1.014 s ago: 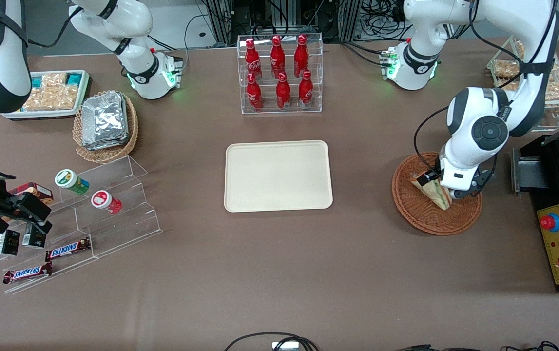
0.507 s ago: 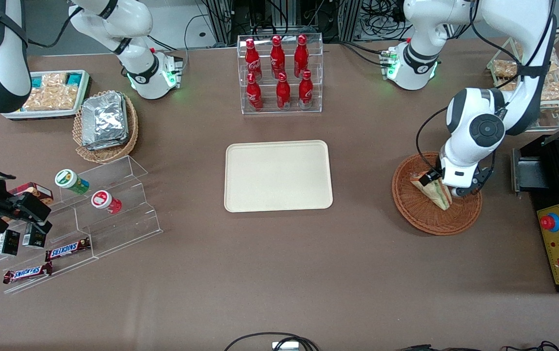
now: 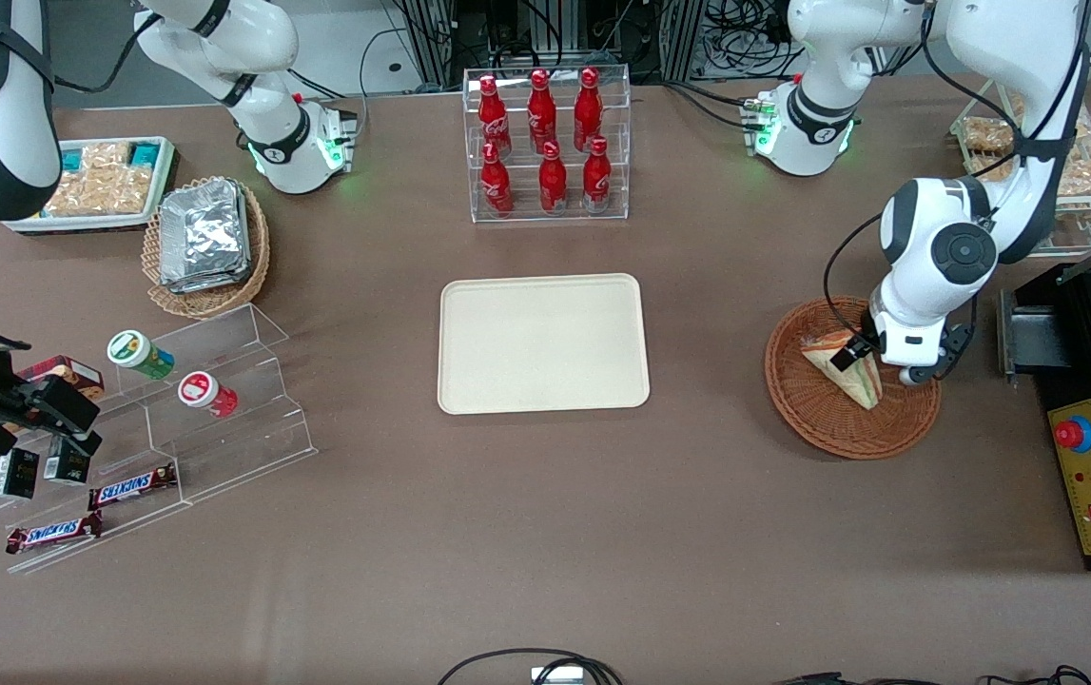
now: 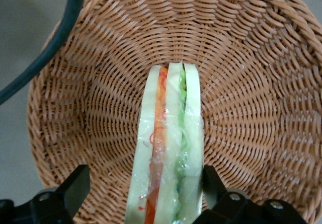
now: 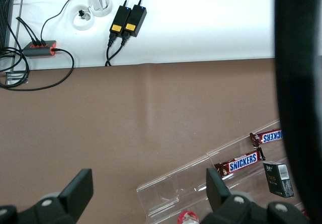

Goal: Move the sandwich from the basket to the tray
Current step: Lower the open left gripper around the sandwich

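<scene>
The sandwich (image 4: 168,148) stands on edge in the basket (image 4: 251,83), its bread and filling layers facing the wrist camera. In the front view it lies near the middle of the basket, partly under the arm. The gripper (image 4: 143,194) is low over it; the fingers (image 4: 75,189) are wide apart and straddle the wedge, one just beside the bread, the other with a clear gap. No grip is made.

Risks, as judged from this pose: the fingers sit off-centre, so closing may push the wedge sideways and tip it flat before both pads bear. The clear wrap looks slick and the bread soft; a light squeeze may let it slip on the lift, a hard one may crush the layers. A low fingertip could also catch the weave and drag the basket.

The tray (image 3: 543,342) lies near the desk's middle, well apart from the basket, with bare desk between; a weak hold could drop the sandwich there.
</scene>
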You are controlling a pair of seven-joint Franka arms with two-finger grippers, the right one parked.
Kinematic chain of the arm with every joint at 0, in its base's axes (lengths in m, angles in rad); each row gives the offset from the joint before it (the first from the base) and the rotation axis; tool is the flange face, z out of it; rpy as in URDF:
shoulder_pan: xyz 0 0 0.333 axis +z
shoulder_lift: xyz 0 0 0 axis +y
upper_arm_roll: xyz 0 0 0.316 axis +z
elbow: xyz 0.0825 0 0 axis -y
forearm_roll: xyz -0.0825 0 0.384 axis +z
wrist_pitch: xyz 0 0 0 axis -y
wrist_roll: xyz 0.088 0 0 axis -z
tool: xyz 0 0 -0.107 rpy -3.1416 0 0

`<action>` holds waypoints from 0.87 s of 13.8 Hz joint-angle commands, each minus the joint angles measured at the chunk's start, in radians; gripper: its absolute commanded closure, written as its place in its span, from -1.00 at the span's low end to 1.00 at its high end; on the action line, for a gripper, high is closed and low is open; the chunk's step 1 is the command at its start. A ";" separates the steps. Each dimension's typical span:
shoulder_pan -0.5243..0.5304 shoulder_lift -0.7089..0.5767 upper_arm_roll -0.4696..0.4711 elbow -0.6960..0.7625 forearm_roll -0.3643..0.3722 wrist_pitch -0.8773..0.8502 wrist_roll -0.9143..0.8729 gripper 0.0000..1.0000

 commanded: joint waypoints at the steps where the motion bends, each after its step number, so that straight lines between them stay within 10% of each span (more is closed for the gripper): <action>1: 0.000 0.033 -0.002 -0.002 0.019 0.050 -0.081 -0.77; 6: -0.002 0.041 -0.003 0.009 0.019 0.050 -0.132 0.97; 12: -0.012 0.001 -0.012 0.237 0.021 -0.273 -0.110 1.00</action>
